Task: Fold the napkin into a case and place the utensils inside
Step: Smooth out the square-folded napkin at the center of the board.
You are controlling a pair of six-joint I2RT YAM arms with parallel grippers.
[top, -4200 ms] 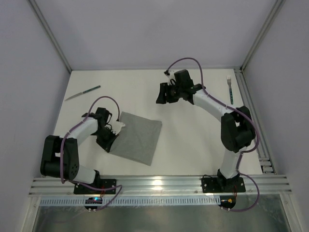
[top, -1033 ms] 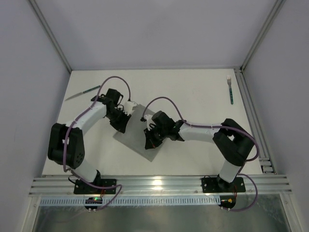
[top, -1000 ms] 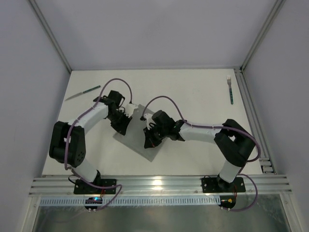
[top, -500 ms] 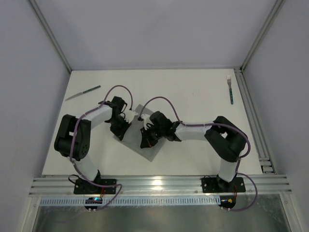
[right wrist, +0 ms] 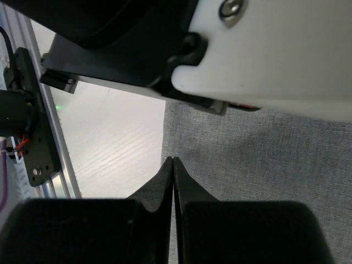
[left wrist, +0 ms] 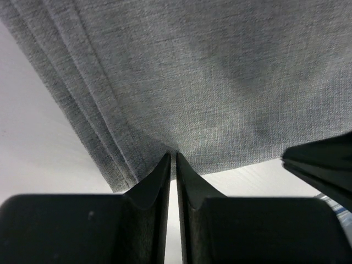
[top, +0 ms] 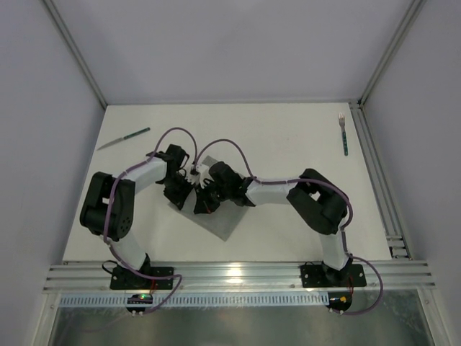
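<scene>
The grey napkin (top: 220, 220) lies folded on the white table; its stacked edges show in the left wrist view (left wrist: 209, 82). My left gripper (top: 181, 193) is shut on the napkin's edge, with fabric pinched at its tips (left wrist: 172, 155). My right gripper (top: 202, 204) is shut with nothing in it, right beside the left one, its tips over the napkin's edge (right wrist: 173, 159) on the cloth (right wrist: 264, 159). The knife (top: 124, 138) lies at the far left. The fork (top: 343, 133) lies at the far right by the rail. Neither utensil is touched.
The left arm's white and black body (right wrist: 275, 55) fills the top of the right wrist view, very close. A dark part of the right gripper (left wrist: 324, 165) juts into the left wrist view. Aluminium rails run along the near edge (top: 238, 277) and right side (top: 374, 166).
My right gripper has slid left across the napkin until it sits against the left gripper. The left gripper has shifted slightly toward the near side, still holding the cloth.
</scene>
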